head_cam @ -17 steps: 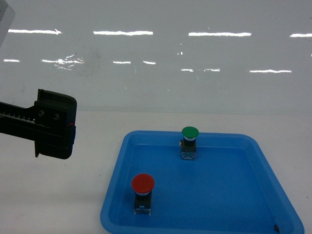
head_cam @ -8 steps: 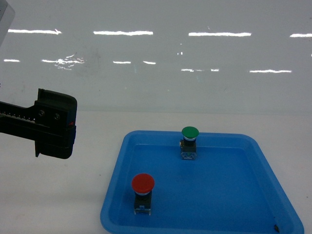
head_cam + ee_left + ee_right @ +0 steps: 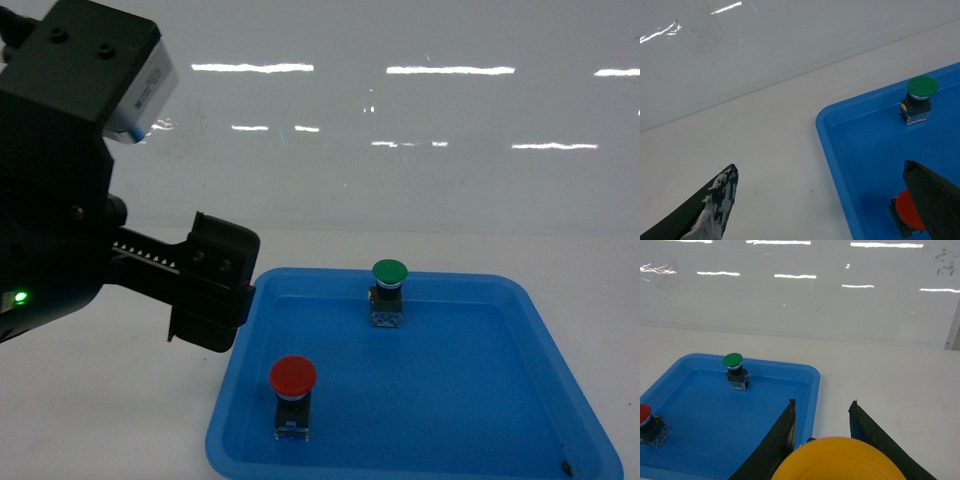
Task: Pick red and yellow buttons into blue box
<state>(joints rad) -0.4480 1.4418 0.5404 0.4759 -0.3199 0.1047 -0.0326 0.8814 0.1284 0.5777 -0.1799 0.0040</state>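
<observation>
The red button [image 3: 293, 378] stands upright in the near left part of the blue box [image 3: 560, 360], a shallow tray. The left wrist view shows my left gripper [image 3: 820, 166] open and empty above the tray's left rim [image 3: 832, 145]. Its right finger partly covers the red button [image 3: 907, 214]. One of its fingers [image 3: 213, 285] hangs by that rim in the head view. My right gripper [image 3: 823, 402] is shut on the yellow button [image 3: 840, 462], whose cap fills the bottom of the right wrist view. It hovers outside the head view.
A green-capped button [image 3: 390, 272] stands at the back of the tray and also shows in the wrist views [image 3: 922, 86] [image 3: 733, 360]. The white tabletop [image 3: 120, 400] surrounds the tray. A glossy white wall [image 3: 400, 150] rises behind it.
My left arm has swung right and in front of the head camera; its finger now hangs at the tray's left rim. The buttons in the tray have not moved.
</observation>
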